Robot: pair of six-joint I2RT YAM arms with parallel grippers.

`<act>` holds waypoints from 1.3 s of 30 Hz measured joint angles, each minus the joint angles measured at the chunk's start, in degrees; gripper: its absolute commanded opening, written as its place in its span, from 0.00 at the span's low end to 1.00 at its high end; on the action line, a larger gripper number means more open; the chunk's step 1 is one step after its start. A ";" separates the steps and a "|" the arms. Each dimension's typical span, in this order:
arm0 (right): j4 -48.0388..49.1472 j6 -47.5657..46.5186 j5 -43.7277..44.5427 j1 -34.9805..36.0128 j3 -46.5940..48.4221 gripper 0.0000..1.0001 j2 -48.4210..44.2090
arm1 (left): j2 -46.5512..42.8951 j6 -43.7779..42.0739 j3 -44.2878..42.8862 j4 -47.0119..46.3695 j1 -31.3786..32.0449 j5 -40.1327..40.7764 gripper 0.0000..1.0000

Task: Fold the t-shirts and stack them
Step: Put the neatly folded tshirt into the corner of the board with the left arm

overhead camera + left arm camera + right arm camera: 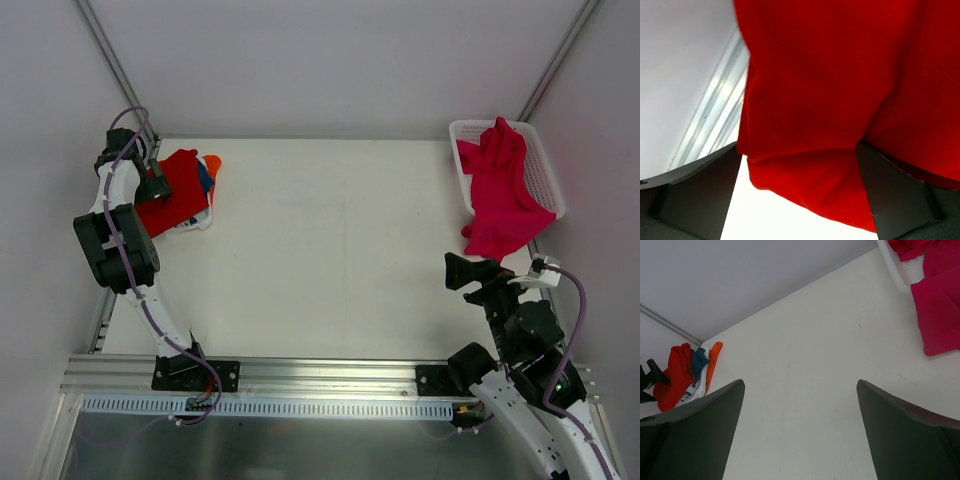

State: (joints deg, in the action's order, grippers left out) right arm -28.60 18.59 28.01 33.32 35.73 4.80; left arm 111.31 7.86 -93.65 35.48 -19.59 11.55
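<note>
Two claws stand spread. The right gripper (462, 275) hovers over the table (330, 250), near the pink shirt (505, 195) that spills from the basket (548, 170). At far left, the left gripper (152, 185) straddles the red shirt (178, 195), which lies atop the navy shirt (205, 180) and orange shirt (213, 163).

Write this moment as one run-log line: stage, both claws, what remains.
stage: red t-shirt on top of far-left stack | left claw: open at it | right claw: open, empty | pending: pink t-shirt hanging out of basket
</note>
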 measured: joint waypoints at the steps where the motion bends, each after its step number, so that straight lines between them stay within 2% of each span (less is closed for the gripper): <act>1: -0.02 0.00 0.07 0.00 0.00 1.00 0.13 | 0.55 0.11 -0.11 -0.02 -0.07 -0.74 0.99; 11: 0.15 0.04 0.07 0.00 -1.03 0.99 0.39 | 2.67 0.70 -3.48 0.24 -0.55 -6.86 0.99; 20: 1.25 0.68 -1.40 0.00 -3.58 0.99 1.40 | -1.97 1.66 -4.70 -0.70 0.55 -11.13 0.99; 39: 0.63 1.77 -1.99 0.00 -3.61 0.99 -0.42 | -13.03 1.81 -6.16 -1.90 1.31 -10.08 0.99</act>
State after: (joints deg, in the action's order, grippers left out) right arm -27.97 20.36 26.02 33.32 32.12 4.38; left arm 98.28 9.67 -99.81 33.58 -18.28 1.48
